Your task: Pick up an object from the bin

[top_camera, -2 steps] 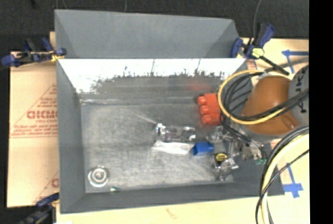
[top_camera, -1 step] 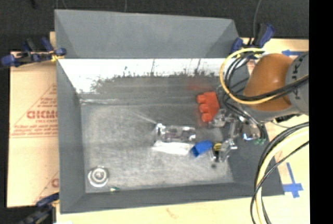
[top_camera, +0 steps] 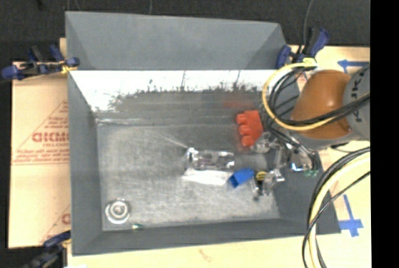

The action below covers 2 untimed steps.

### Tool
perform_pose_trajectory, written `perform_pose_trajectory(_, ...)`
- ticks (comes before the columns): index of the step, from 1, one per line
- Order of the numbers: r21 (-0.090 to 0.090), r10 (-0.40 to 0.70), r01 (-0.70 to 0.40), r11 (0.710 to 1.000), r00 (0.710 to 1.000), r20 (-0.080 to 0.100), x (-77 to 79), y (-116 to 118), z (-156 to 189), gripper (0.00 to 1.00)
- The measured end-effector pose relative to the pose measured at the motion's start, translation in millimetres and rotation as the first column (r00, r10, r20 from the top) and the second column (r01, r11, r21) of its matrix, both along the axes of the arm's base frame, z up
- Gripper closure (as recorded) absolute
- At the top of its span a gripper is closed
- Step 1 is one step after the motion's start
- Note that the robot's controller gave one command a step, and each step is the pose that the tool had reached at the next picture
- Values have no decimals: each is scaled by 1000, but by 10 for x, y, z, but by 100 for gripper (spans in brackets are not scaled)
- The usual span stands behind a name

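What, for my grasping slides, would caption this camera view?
KUKA arm's gripper at the right of the grey bin, beside a small blue block, with an orange-red block farther back.

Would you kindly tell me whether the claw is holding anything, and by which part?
Nothing can be seen in the claw; it sits just right of a small blue block by the right wall of the bin.
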<state>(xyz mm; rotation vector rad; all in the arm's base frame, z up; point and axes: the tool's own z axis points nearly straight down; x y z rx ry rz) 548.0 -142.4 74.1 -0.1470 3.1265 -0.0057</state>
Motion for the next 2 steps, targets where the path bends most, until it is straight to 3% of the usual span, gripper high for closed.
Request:
perform_pose_trajectory(1,-1,3,-3,1000,1000,6,23,-4,23,100)
perform_pose_trajectory(2,-3,237,-237,972,972,-2,-14,-14,1581,100)
